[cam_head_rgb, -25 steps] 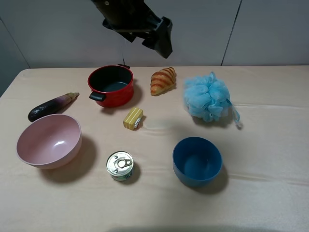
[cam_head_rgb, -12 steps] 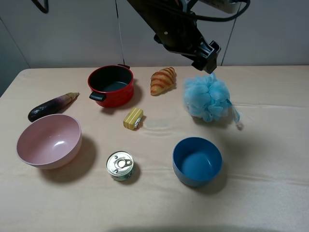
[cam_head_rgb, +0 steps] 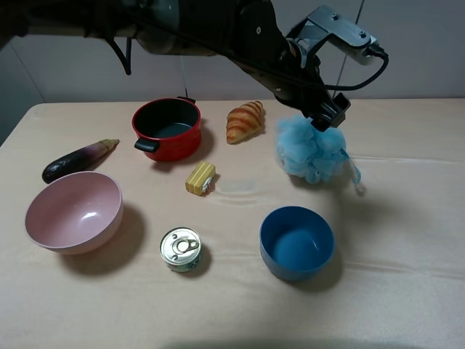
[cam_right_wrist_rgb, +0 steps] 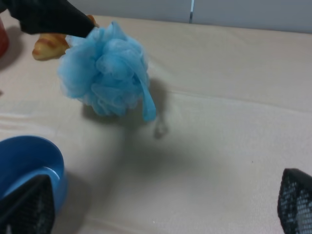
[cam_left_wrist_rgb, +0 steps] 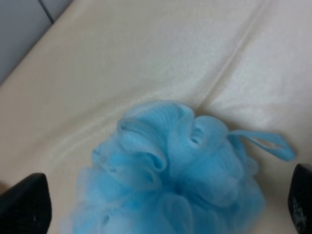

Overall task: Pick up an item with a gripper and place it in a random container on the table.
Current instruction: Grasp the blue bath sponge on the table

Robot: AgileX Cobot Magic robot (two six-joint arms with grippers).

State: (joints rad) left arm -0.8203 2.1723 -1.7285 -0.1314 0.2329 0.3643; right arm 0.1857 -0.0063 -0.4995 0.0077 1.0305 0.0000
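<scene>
1. Left hand. The left hand (cam_head_rgb: 328, 116) reaches across the middle of the worktop (cam_head_rgb: 407, 218) and hangs directly above the pouf (cam_head_rgb: 312, 149). In the left wrist view its two dark fingers (cam_left_wrist_rgb: 24, 204) stand wide apart, one on each side of the pouf (cam_left_wrist_rgb: 170, 180). The hand is fully spread and grips nothing. In the right wrist view one dark finger (cam_right_wrist_rgb: 53, 19) meets the upper part of the pouf (cam_right_wrist_rgb: 105, 70); whether it presses into the mesh cannot be told.

2. Right hand. The right hand (cam_right_wrist_rgb: 158, 209) shows only in its own wrist view. Its mesh-textured fingertips (cam_right_wrist_rgb: 24, 207) are spread far apart with bare cloth between them. It holds nothing.

3. Pouf. The light-blue pouf rests on the worktop near the far edge, toward the right. Its ribbon loop (cam_head_rgb: 354, 174) trails on the cloth on the side facing the right edge.

4. Pink bowl. The pink bowl (cam_head_rgb: 73, 207) stands upright near the left edge, well apart from the pouf.

5. Other items.
- Blue bowl (cam_head_rgb: 296, 242): nearer the front edge than the pouf.
- Croissant (cam_head_rgb: 245, 121): near the pouf, on its left, by the far edge.
- Red pot (cam_head_rgb: 167, 129): left of the croissant.
- Aubergine (cam_head_rgb: 76, 160): between the red pot and the pink bowl.
- Yellow block (cam_head_rgb: 200, 177): near the centre.
- Tin can (cam_head_rgb: 180, 249): between the two bowls.
</scene>
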